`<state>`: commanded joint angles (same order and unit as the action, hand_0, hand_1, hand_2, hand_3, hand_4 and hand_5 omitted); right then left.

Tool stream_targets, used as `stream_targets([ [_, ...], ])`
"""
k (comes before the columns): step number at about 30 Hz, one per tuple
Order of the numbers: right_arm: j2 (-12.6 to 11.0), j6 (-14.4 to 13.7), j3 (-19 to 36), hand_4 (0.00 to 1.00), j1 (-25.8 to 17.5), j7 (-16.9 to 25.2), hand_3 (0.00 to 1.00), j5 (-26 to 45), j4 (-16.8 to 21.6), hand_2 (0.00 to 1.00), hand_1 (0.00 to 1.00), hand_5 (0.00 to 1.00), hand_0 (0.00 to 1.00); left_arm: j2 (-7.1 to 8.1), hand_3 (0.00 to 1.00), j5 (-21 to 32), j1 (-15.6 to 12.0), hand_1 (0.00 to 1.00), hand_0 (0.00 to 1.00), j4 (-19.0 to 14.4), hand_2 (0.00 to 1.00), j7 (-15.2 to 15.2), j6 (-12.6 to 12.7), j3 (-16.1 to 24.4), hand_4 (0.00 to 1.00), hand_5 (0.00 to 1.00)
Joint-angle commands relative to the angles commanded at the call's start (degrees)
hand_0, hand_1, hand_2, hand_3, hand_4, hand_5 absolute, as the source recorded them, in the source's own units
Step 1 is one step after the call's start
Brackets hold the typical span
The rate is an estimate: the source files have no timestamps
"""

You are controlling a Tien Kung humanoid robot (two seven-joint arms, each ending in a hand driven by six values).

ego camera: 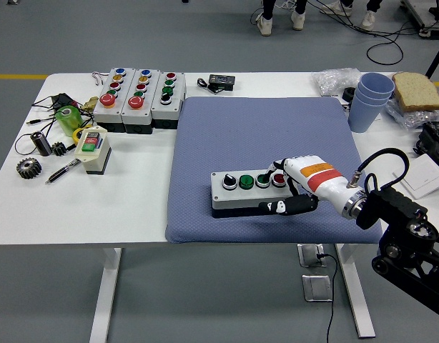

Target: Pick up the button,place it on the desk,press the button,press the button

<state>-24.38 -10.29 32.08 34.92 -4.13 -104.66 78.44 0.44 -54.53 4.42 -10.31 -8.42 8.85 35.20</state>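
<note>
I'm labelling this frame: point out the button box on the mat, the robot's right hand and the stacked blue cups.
button box [234,193], head view, grey top face.
right hand [302,179], head view, white back.
blue cups [368,100], head view, outer wall.

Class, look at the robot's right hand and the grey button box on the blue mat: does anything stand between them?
Nothing visible does. The right hand is already on the button box at its right end, fingers over the buttons and thumb along the front. The blue mat around them is bare.

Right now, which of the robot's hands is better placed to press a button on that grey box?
The right hand. It already rests on the grey button box on the blue mat, with a finger at the green button. No left hand shows in view.
</note>
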Motion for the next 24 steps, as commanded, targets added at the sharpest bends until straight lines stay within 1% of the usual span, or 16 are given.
stream_targets([
  [5, -0.1, -1.4, 1.3, 0.899, -0.3, 0.5, 0.591, 0.4, 1.0, 0.168, 0.002, 0.612, 0.065, -0.06, 0.591, -0.4, -0.1, 0.656, 0.619, 0.0, 0.672, -0.1, 0.0, 0.3, 0.333, 0.636],
  [8, -0.3, -4.0, 3.0, 0.899, -0.6, 1.8, 0.591, 3.3, 2.5, 0.168, 0.002, 0.612, 0.065, -0.05, 0.591, -0.8, -0.2, 0.656, 0.619, 0.0, 0.672, -0.2, -0.1, 0.5, 0.333, 0.636],
  [9, -0.4, -4.6, 3.2, 0.886, -0.6, 2.1, 0.636, 4.1, 2.7, 0.324, 0.112, 0.571, 0.23, -0.04, 0.591, -0.9, -0.2, 0.655, 0.62, 0.0, 0.672, -0.2, -0.1, 0.5, 0.333, 0.636],
  [10, -0.5, -6.0, 3.8, 0.886, -0.8, 3.3, 0.636, 6.5, 3.1, 0.324, 0.112, 0.571, 0.23, -0.06, 0.591, -1.0, -0.3, 0.655, 0.62, 0.0, 0.672, -0.2, -0.1, 0.5, 0.333, 0.636],
  [11, -0.6, -6.6, 4.0, 0.886, -0.9, 3.8, 0.636, 8.5, 3.3, 0.324, 0.112, 0.571, 0.23, -0.07, 0.591, -1.0, -0.3, 0.655, 0.62, 0.0, 0.672, -0.2, -0.1, 0.6, 0.333, 0.636],
  [14, -0.6, -7.5, 5.6, 0.886, -1.7, 6.4, 0.636, 15.2, 4.2, 0.324, 0.112, 0.571, 0.23, -0.05, 0.591, -1.1, -0.3, 0.655, 0.62, 0.0, 0.672, -0.2, -0.1, 0.6, 0.333, 0.636],
  [15, -0.6, -7.6, 6.0, 0.813, -1.9, 6.8, 0.69, 17.4, 4.5, 0.557, 0.496, 0.415, 0.547, -0.05, 0.591, -1.1, -0.3, 0.656, 0.62, 0.0, 0.671, -0.2, -0.1, 0.6, 0.334, 0.636],
  [18, -0.7, -7.8, 7.7, 0.813, -2.6, 10.0, 0.69, 24.9, 6.8, 0.557, 0.496, 0.415, 0.547, -0.03, 0.591, -1.3, -0.4, 0.656, 0.62, 0.0, 0.671, -0.3, -0.1, 0.7, 0.334, 0.636],
  [20, -0.8, -7.8, 8.7, 0.813, -3.0, 11.2, 0.69, 29.4, 8.1, 0.557, 0.496, 0.415, 0.547, -0.02, 0.591, -1.3, -0.4, 0.656, 0.62, 0.0, 0.671, -0.3, -0.1, 0.7, 0.334, 0.636],
  [21, -0.9, -7.2, 9.8, 0.798, -3.3, 11.4, 0.697, 32.0, 9.0, 0.649, 0.616, 0.372, 0.663, -0.03, 0.59, -1.4, -0.4, 0.656, 0.621, 0.0, 0.672, -0.3, -0.1, 0.8, 0.335, 0.637],
  [24, -0.9, -5.6, 12.2, 0.798, -4.1, 11.4, 0.697, 39.3, 10.6, 0.649, 0.616, 0.372, 0.663, -0.05, 0.59, -1.7, -0.5, 0.656, 0.621, 0.0, 0.672, -0.3, -0.1, 0.9, 0.335, 0.637],
])
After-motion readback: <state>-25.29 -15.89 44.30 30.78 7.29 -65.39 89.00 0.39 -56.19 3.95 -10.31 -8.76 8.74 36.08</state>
